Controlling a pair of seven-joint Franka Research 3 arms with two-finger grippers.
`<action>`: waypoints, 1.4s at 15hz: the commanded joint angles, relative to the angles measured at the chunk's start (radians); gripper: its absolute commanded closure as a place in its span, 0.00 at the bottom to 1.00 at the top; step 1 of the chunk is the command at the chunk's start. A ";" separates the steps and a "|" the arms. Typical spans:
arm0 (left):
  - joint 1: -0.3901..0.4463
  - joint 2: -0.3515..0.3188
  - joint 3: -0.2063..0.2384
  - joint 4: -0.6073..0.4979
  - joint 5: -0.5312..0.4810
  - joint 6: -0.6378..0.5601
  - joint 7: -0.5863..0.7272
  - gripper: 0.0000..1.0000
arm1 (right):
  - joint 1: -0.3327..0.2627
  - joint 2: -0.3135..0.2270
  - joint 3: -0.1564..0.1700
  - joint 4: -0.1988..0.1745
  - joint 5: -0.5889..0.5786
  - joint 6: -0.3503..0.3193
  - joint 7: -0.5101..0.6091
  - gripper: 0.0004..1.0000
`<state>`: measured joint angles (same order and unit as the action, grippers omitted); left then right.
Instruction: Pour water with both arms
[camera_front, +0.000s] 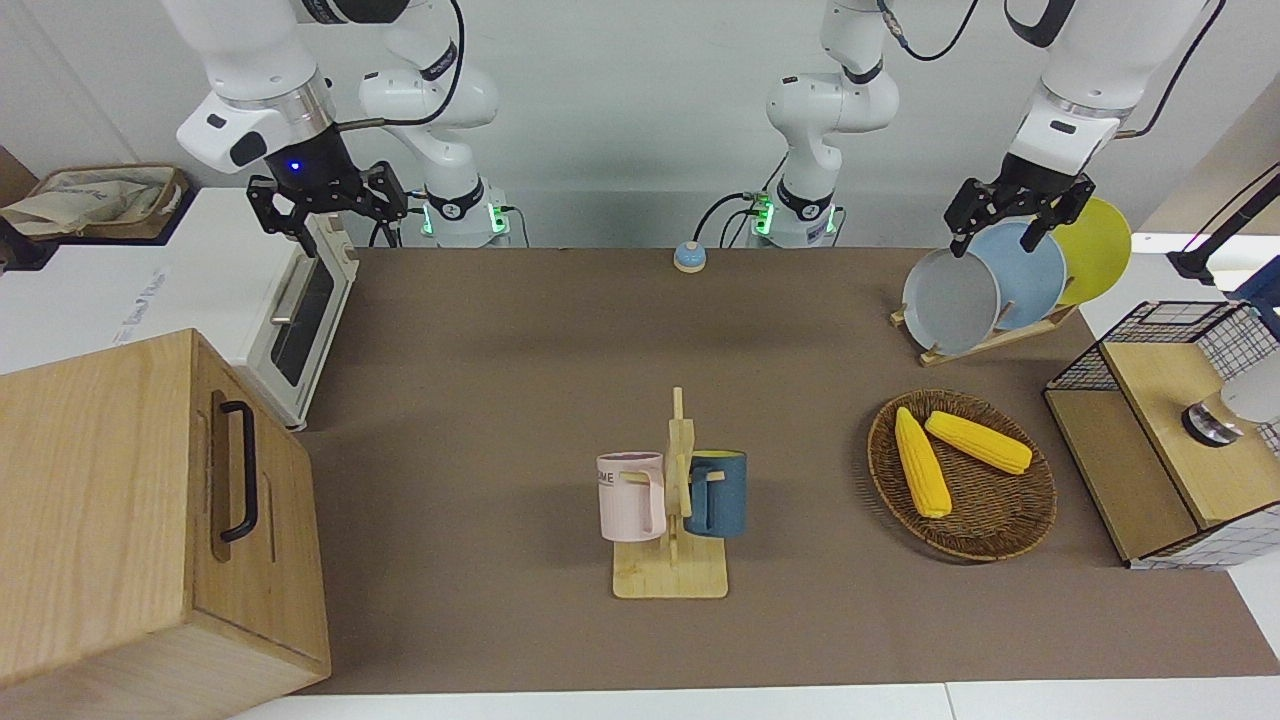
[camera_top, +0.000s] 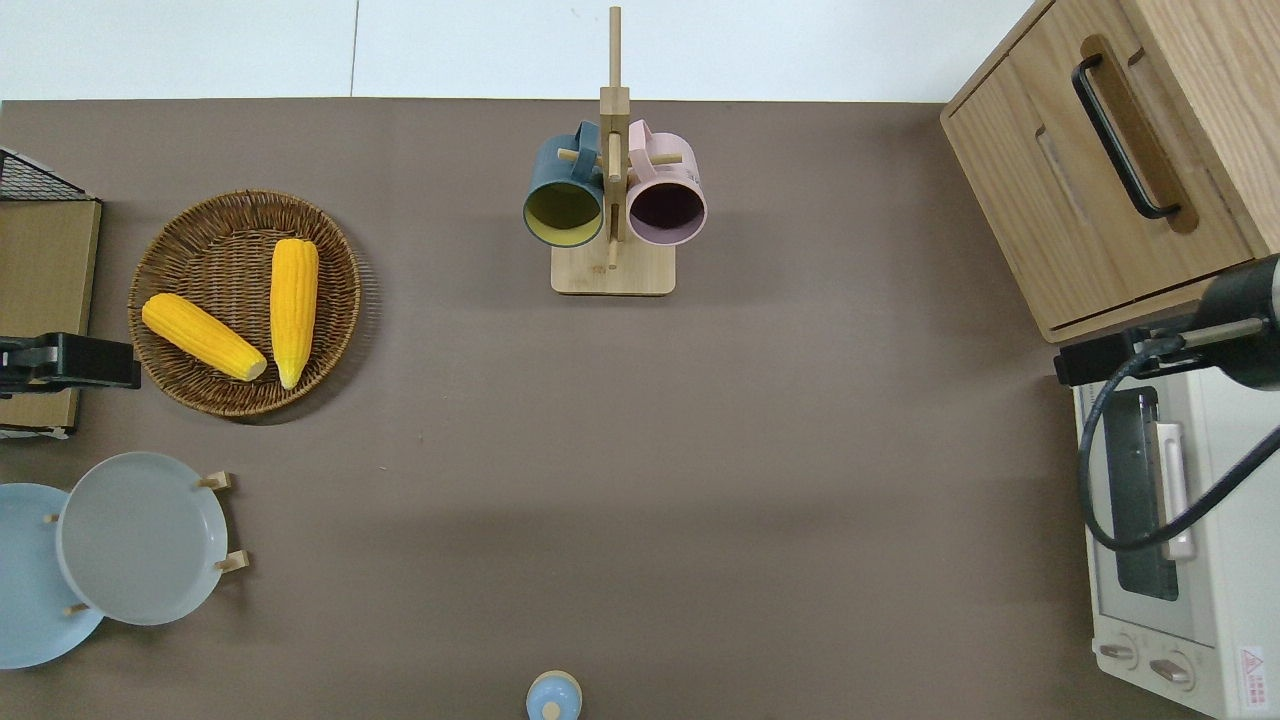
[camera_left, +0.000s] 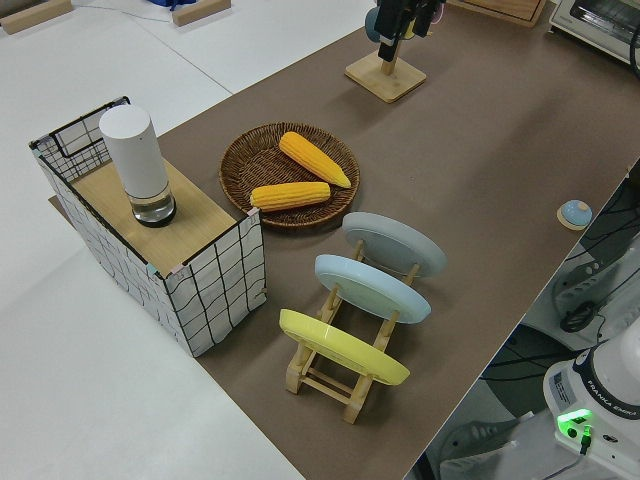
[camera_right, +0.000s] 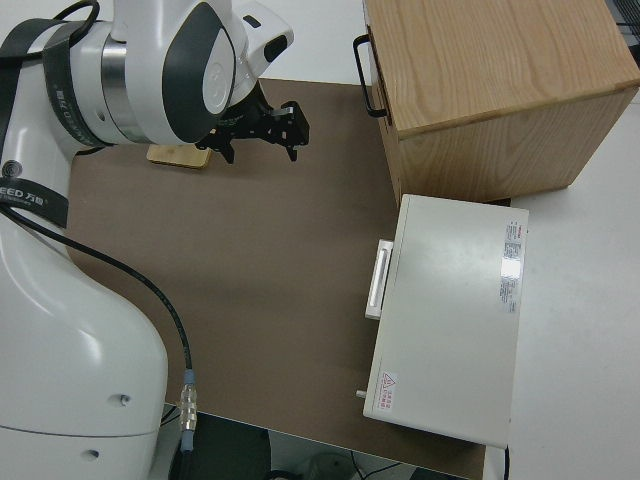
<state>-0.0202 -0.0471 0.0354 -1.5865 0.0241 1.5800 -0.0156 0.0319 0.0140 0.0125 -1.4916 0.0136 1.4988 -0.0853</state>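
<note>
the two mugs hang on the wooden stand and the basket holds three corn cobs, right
Not quite. The basket holds two corn cobs, not three, as the overhead view shows. The blue mug and pink mug do hang on the wooden stand.

You've got a brown worktop with white edges. The mug rack is pale wood, with a pink mug and a dark teal-blue mug, yellow-green inside. Two yellow corn cobs sit in a dark brown woven basket. Plates are grey, light blue and yellow. The toaster oven is white, the cabinet light oak with a black handle. The wire crate is a black grid on white. Both arms are white; each gripper, left and right, is black.
</note>
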 joint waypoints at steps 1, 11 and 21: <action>-0.006 -0.005 0.006 -0.001 -0.021 -0.005 0.014 0.01 | -0.018 -0.008 0.009 -0.016 0.008 0.044 -0.011 0.01; -0.004 -0.005 0.009 -0.001 -0.041 -0.005 0.016 0.01 | -0.009 -0.006 0.017 -0.019 0.013 0.116 -0.011 0.01; 0.009 -0.002 0.087 -0.001 -0.041 0.002 0.158 0.01 | -0.003 0.026 0.121 -0.081 0.019 0.368 -0.020 0.01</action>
<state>-0.0175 -0.0472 0.0747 -1.5866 -0.0009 1.5800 0.0782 0.0357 0.0379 0.0914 -1.5330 0.0181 1.7815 -0.0853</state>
